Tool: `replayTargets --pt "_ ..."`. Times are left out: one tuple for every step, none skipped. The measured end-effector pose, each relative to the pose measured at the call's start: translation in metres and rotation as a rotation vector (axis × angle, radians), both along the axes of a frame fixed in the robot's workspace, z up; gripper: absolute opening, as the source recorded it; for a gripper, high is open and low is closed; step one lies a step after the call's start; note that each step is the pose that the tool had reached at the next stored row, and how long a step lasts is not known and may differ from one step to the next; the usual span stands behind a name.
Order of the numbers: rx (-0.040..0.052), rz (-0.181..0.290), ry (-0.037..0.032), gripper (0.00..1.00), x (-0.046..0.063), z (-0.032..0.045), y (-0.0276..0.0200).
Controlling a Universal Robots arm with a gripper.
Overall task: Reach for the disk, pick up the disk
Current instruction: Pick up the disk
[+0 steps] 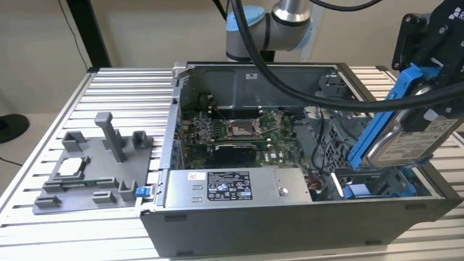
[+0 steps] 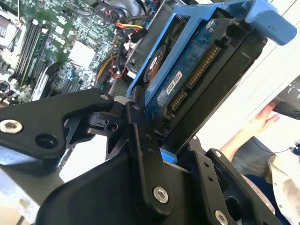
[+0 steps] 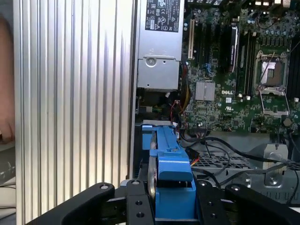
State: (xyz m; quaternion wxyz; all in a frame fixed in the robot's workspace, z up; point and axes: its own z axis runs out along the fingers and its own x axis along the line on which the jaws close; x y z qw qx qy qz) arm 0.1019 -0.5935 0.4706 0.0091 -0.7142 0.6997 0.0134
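The gripper (image 1: 427, 117) is clenched on the disk (image 1: 406, 142), which hangs tilted on edge above the open computer case (image 1: 290, 228), over its corner on the exterior view's right. The blue side rails (image 1: 373, 125) frame the silver body. In the second wrist view the black fingers (image 2: 140, 140) press against the disk (image 2: 187, 79), its connector edge showing, with the green circuit board (image 2: 51, 42) below
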Motion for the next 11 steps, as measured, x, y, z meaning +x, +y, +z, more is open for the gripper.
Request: replayTargets --pt "0.0000 0.000 0.0001 0.00 0.0004 0.0000 -0.0021" --pt "-0.0001 0.000 0.0002 0.00 0.0008 0.0000 -0.0038" --pt "0.0001 0.000 0.0002 0.00 0.0008 -0.0001 -0.0049" --pt "0.0000 0.000 0.0003 0.00 0.0008 0.0000 -0.0053" --pt "-0.0001 0.000 0.0003 0.00 0.0008 0.0000 -0.0053" --pt "0.0000 0.000 0.0002 0.00 0.0009 0.0000 -0.0053" --pt "0.0000 0.000 0.0003 0.00 0.0009 0.0000 -0.0053" --pt "0.0000 0.000 0.0003 0.00 0.0009 0.0000 -0.0055" --pt "0.0000 0.000 0.0003 0.00 0.0009 0.0000 -0.0056" --pt "0.0000 0.000 0.0002 0.00 0.0009 0.0000 -0.0056" --pt "0.0000 0.000 0.0002 0.00 0.0009 0.0000 -0.0056"
